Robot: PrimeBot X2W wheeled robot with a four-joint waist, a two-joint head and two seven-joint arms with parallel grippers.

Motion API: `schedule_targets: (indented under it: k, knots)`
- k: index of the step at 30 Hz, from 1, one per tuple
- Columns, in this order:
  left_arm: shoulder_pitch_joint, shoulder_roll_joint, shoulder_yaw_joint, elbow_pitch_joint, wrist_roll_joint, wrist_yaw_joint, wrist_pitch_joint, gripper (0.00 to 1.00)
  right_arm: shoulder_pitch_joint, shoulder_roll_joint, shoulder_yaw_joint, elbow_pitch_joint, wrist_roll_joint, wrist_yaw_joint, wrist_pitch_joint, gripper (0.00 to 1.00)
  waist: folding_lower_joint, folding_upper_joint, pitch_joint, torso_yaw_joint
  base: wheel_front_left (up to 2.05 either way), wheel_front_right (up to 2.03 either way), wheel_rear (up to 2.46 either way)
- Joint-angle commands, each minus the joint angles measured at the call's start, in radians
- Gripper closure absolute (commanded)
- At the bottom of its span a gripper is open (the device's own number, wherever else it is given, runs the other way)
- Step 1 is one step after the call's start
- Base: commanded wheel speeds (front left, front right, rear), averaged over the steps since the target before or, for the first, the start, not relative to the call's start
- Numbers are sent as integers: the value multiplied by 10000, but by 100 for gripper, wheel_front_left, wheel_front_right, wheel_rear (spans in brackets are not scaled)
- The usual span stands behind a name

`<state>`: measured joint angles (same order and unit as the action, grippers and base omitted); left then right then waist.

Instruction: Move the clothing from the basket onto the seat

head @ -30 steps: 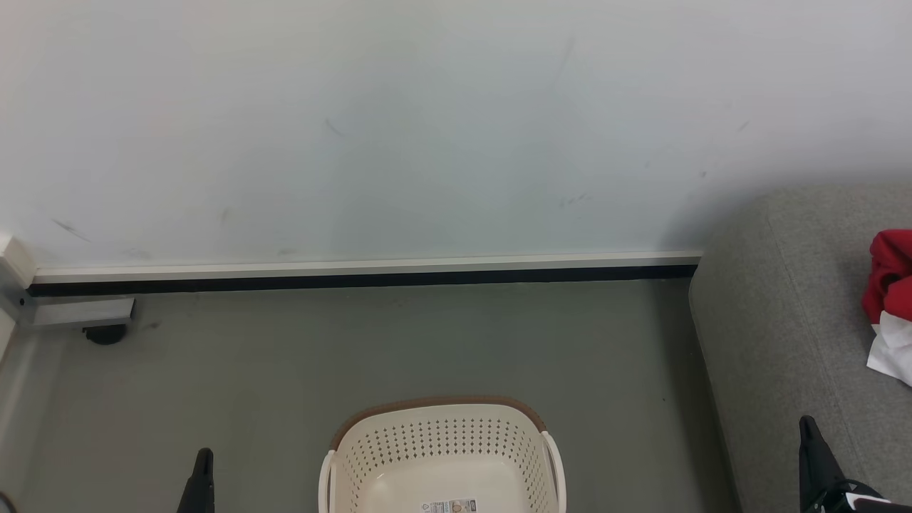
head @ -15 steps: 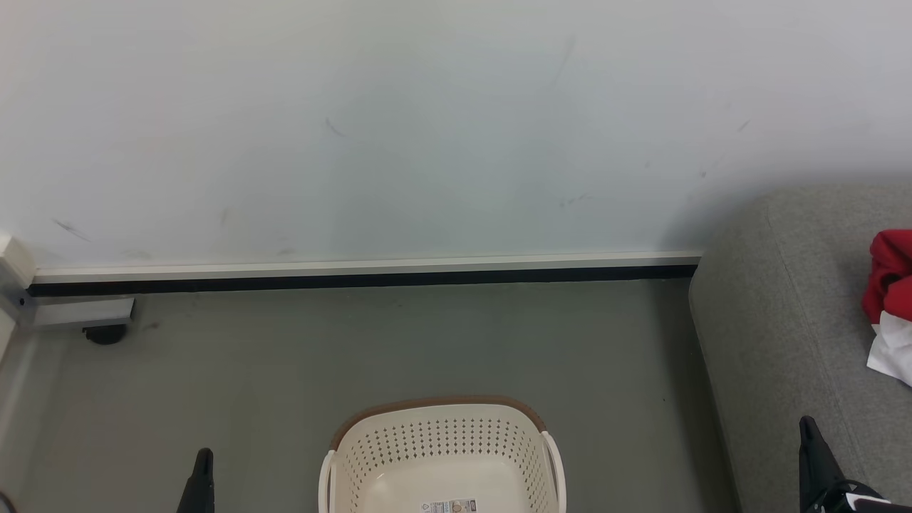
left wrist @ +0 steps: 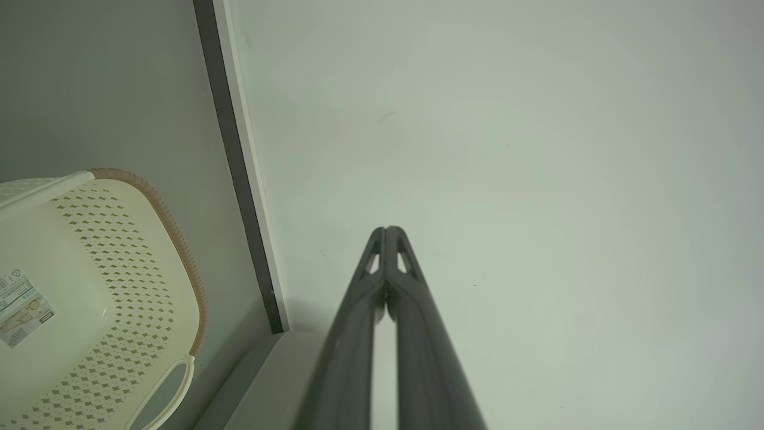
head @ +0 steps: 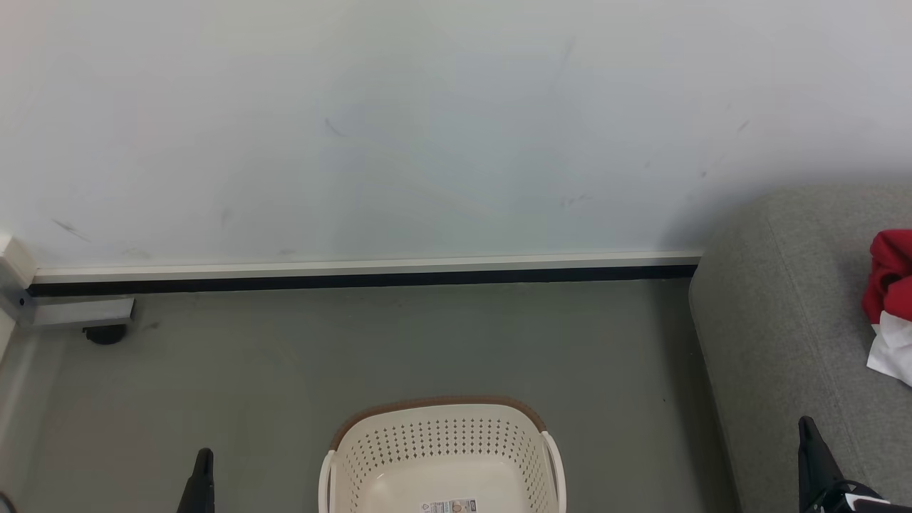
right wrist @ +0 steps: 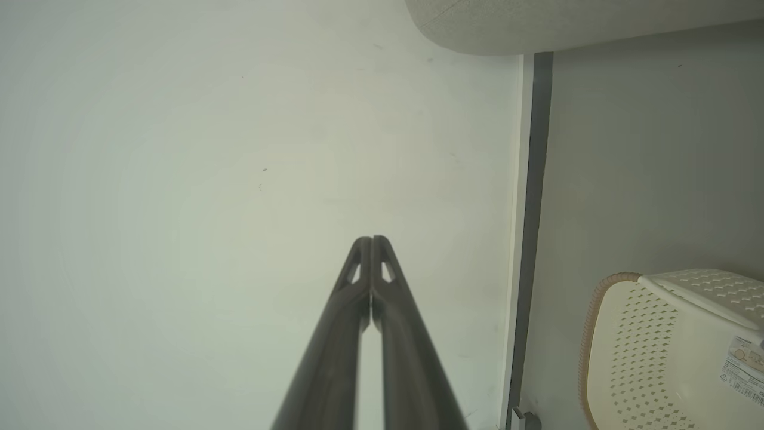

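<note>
So, grey floor (head: 356, 342) meets a scuffed white wall (head: 427, 128), basket (head: 442, 434) bottom centre, clothing (head: 887, 274) on the seat (head: 769, 320) at right; left gripper (left wrist: 387, 230) and right gripper (right wrist: 371, 239) both clenched, empty.

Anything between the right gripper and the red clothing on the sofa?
Nothing visible does. Only the bare grey sofa lies between the shut right gripper and the clothing, which already rests on the sofa at the head view's right edge. The basket holds no garment in its visible part.
</note>
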<state>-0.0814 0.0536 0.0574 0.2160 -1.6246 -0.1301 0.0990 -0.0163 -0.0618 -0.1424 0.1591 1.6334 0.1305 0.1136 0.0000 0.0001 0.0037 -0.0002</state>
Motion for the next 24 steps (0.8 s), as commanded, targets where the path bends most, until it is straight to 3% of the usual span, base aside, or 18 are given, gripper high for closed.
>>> schedule_targets:
  k: [1, 24]
  knots:
    - [-12, -5, 43, 34, 44, -17, 24, 100, -89, 29, -18, 31, -36, 4, 13, 100, 0, -1, 0, 0, 0, 0, 0]
    - [-13, -14, 59, 35, 63, -17, 41, 100, -98, 59, -62, 33, -61, 2, 71, 100, 0, -1, 0, 0, 0, 0, 0]
